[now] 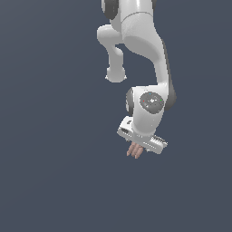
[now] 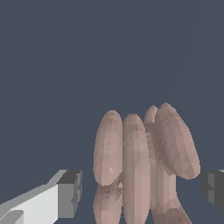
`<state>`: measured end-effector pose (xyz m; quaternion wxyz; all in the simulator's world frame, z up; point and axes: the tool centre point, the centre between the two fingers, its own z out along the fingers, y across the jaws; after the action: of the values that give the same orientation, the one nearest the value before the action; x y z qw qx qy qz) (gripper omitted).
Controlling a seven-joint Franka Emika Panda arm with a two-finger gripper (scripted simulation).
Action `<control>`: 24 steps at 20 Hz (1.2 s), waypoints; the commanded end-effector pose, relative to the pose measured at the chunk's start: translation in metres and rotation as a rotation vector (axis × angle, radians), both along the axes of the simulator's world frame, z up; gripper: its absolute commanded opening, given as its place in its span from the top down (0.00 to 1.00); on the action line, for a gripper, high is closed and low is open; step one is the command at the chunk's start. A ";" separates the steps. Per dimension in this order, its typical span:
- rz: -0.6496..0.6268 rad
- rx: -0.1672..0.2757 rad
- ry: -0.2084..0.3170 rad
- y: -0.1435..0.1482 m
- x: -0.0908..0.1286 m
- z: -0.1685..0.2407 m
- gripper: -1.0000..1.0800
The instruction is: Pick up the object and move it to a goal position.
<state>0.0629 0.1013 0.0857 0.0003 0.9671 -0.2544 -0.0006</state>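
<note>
While the gripper [image 2: 140, 188] straddles the object [image 2: 142, 168] with jaws wide, gaps showing on both sides and nothing held, closing off-centre could shove the lobes sideways or pinch only one. Object sits low centre-right of the exterior frame, under the hand. Surface: flat, plain dark grey-blue, no goal marker visible.

A plain, matte slate-blue surface [image 1: 50, 172] fills the whole exterior view, with no edge, seam or marking, and no shadow on it. Whether it is floor or counter cannot be told. Whether the pinkish-brown lobed cluster [image 1: 135, 151], lower centre, rests on it cannot be told.
</note>
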 end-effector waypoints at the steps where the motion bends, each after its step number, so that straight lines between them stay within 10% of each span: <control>1: -0.001 0.000 -0.001 0.000 0.000 -0.007 0.04; 6: -0.001 0.000 -0.001 0.000 0.002 -0.008 0.04; 7: -0.001 0.000 -0.001 0.000 0.002 -0.008 1.00; 24: -0.001 0.000 -0.001 -0.003 -0.001 0.005 1.00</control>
<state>0.0623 0.0995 0.0856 0.0004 0.9670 -0.2546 -0.0009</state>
